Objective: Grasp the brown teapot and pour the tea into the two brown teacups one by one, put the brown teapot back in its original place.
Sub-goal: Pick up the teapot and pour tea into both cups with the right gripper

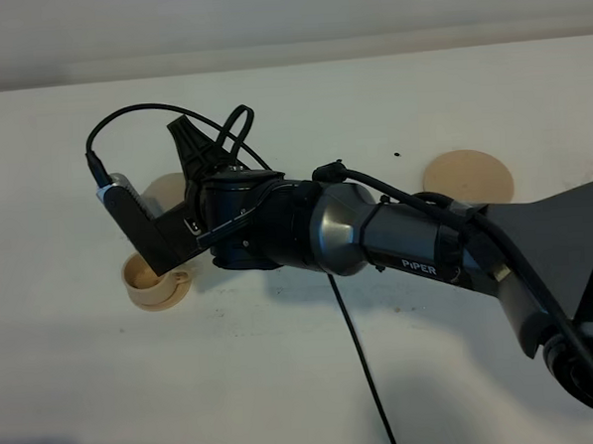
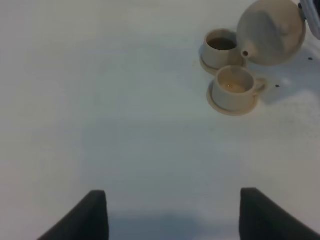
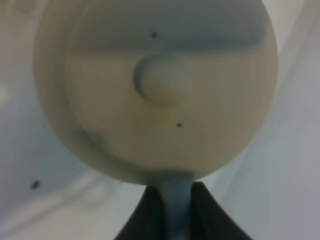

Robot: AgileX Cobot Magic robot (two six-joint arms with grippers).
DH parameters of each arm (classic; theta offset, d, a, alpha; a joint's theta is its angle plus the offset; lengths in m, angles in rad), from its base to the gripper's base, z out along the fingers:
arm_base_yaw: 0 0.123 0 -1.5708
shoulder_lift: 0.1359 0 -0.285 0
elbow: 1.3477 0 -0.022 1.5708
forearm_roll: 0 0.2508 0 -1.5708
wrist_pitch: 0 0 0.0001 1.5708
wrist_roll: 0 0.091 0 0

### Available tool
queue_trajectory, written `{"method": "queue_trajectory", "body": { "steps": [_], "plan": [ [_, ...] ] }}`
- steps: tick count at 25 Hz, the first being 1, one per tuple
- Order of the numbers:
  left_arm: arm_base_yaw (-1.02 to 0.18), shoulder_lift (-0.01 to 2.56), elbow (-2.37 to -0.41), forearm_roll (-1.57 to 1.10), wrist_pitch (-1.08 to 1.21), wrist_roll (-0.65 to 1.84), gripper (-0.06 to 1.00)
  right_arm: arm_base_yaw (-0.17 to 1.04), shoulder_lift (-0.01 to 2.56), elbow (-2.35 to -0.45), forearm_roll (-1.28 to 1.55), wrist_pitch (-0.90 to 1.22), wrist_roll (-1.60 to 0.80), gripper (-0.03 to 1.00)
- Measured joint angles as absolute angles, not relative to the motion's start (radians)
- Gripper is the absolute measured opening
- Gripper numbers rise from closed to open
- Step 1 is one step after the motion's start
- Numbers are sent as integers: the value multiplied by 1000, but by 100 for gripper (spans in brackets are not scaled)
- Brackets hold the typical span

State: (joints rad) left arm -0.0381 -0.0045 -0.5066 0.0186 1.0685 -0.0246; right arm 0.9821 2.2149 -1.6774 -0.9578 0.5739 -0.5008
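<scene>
**Operator:** Where is the brown teapot?

**Helper:** The brown teapot (image 2: 272, 32) looks lifted and tipped, just beside the two cups. You can hardly see it in the high view. Your right arm (image 1: 397, 237) reaches across into the left half of that frame and covers it.

**Operator:** What holds it?

**Helper:** Your right gripper (image 3: 172, 210) does. Its two fingers are pressed together on the handle (image 3: 172, 192). The lid knob (image 3: 160, 80) faces the wrist camera. Your left gripper (image 2: 175, 215) has its fingers spread wide with nothing between them. It is well apart from the cups.

**Operator:** And the cups?

**Helper:** They stand just beside each other, each on its own little saucer. The spout (image 2: 245, 53) is at the rim of the cup with the dark inside (image 2: 220, 45). The cup with the pale inside (image 2: 232, 89) is next to it. In the high view, one of the teacups (image 1: 155, 281) peeks out at the left, a bit below the middle.

**Operator:** What step is this?

**Helper:** I think you are pouring into the dark cup. I cannot see any tea running, and I cannot tell how full either cup is.

**Operator:** What comes next?

**Helper:** My guess is this. Tip the pot up level so it does not drip. Then slide the spout the short way over the pale cup and tip slowly. The cups are close, so do not bump them. Last, the pot goes on the round disc (image 1: 467, 176) in the upper right of the high view, well apart from the cups.
</scene>
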Motion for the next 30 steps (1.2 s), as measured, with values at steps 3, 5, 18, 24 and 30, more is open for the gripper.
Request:
{"method": "queue_trajectory", "body": {
  "steps": [3,5,18,24,30],
  "plan": [
    [-38,-4,-507,19,1069,-25,53,982,2215,-1672,-1010,549,-501,9],
    [-38,-4,-507,19,1069,-25,53,982,2215,-1653,-1063,522,-501,9],
    [-38,-4,-507,19,1069,-25,53,982,2216,-1599,-1253,469,-448,9],
    [-38,-4,-507,19,1069,-25,53,982,2220,-1599,-1300,473,-431,9],
    [-38,-4,-507,19,1069,-25,53,982,2233,-1598,-1365,480,-376,9]
  ]
}}
